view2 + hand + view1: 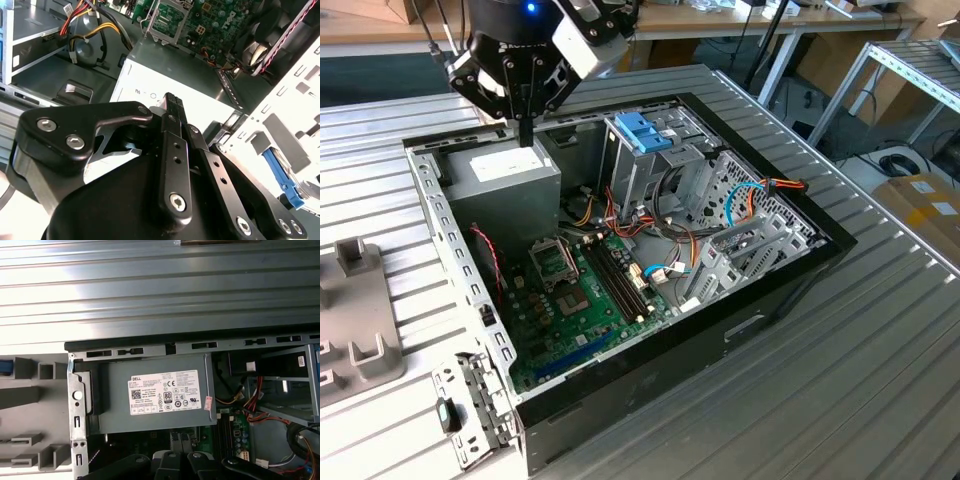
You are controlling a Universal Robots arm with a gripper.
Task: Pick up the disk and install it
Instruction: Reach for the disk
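With the fingers [525, 122] clenched on nothing over the power supply [505, 185], and the disk [281, 172] seemingly beyond the case wall [440, 225] at the exterior view's left, a low traverse could clip that wall.

light: bright, even | glare: ribbed metal table [150, 287], first wrist view | shadow: computer case [650, 385] interior dim

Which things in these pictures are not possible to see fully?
- Blue part, first wrist view: cut off by the picture's edge, so I cannot tell what it belongs to.
- Power supply, second wrist view: part of it is hidden behind the gripper.
- Drive cage, exterior view: its inside is hidden by its own walls.
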